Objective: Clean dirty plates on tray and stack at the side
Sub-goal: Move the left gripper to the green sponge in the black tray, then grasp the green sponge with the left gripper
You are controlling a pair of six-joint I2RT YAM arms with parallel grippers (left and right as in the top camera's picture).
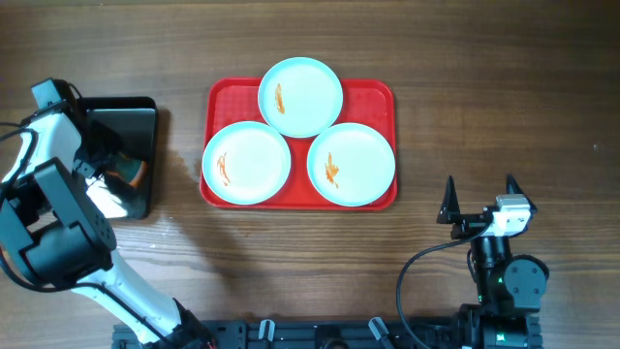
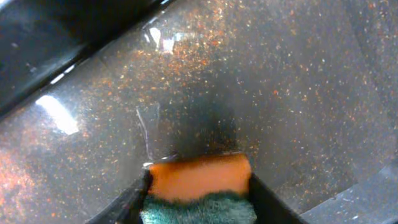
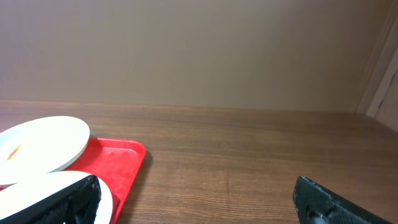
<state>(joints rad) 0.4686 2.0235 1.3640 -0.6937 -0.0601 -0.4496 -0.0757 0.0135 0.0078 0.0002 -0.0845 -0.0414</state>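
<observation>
Down at the black tray (image 1: 140,111) we go, and the left tool (image 2: 199,182) has its two fingers set against either side of the sponge (image 2: 198,198). The orange layer faces out and the green scrubby layer sits nearer the wrist camera. That's a narrow set, clamped on the sponge. Directly beneath the tool is the tray's glossy, speckled floor; whether the sponge is resting on it or raised a touch, I can't tell.

Off to the right of that tool, well apart, the red tray (image 1: 373,92) lies on the surface (image 1: 484,68). All three dirty plates (image 1: 308,97) (image 1: 254,160) (image 1: 358,163) ride on it, packed tight in a triangle. Every one of them wears an orange smear (image 1: 280,97), and none looks wiped.

The right tool (image 1: 480,184) is spread wide with nothing between the jaws. It hangs over bare surface, with the red tray ahead of it and to its left. The right-hand plate is the nearest one to it.

So the score, as I read it: nothing cleaned, nothing stacked at the side. This looks like the very first step, securing the sponge. What's left is just about everything. The sponge has to travel rightward to the red tray, three smears need scrubbing, and three plates need lifting off and piling beside it. My guess is the wide right tool will be wanted to steady or lift the plates.
</observation>
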